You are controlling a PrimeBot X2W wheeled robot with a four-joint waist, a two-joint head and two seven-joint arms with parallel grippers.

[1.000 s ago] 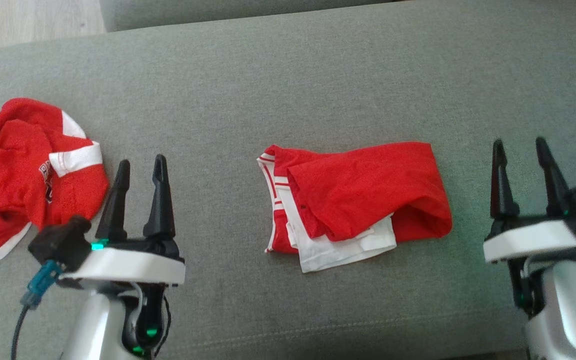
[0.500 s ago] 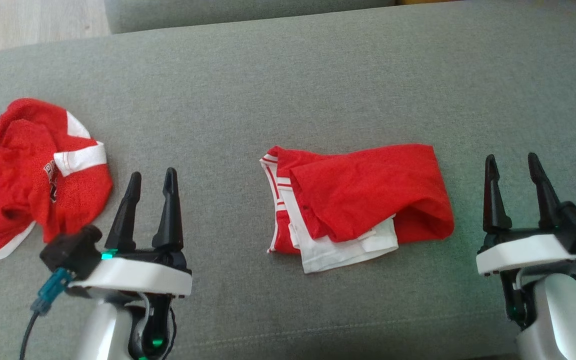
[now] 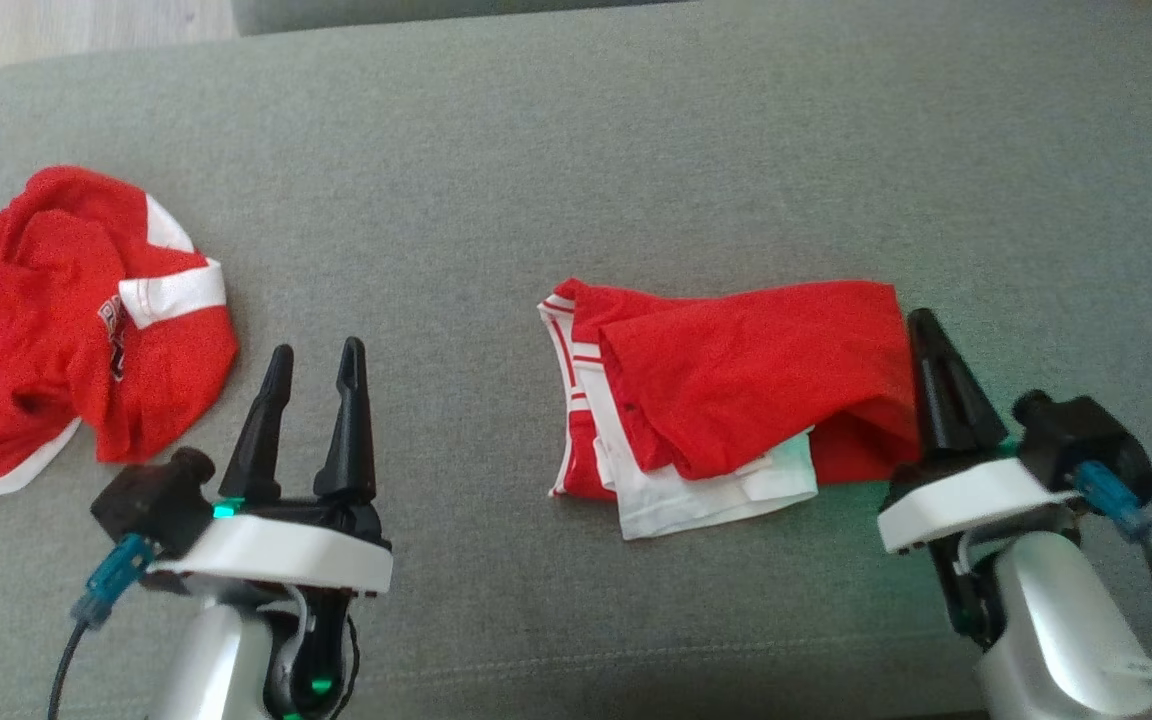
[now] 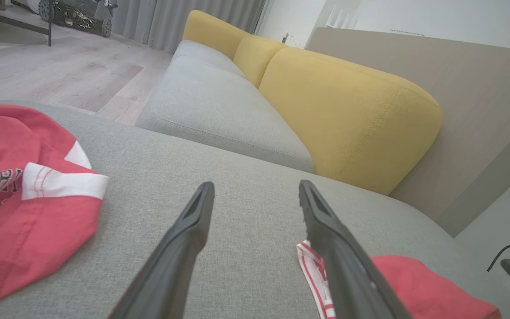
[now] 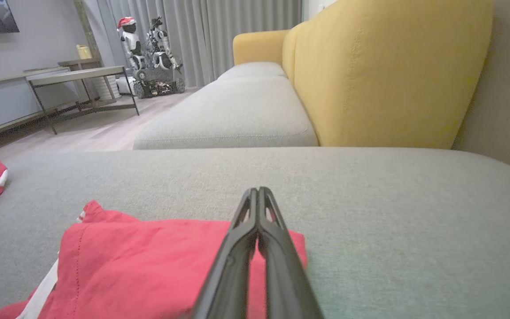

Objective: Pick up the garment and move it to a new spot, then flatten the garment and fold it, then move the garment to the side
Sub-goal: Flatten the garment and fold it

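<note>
I see the grey sofa cushion under everything. The folded red garment lies against the left side of my right gripper, whose fingers are pressed together at its edge; I cannot tell if cloth is caught. A crumpled red jersey sits just left of my left gripper, which is spread wide and holding nothing.

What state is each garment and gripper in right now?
middle garment, loosely folded, lying on the cushion.
left garment, crumpled in a heap.
left gripper, open, empty, beside the left garment.
right gripper, shut, at the middle garment's right edge; whether it pinches cloth cannot be told.
</note>
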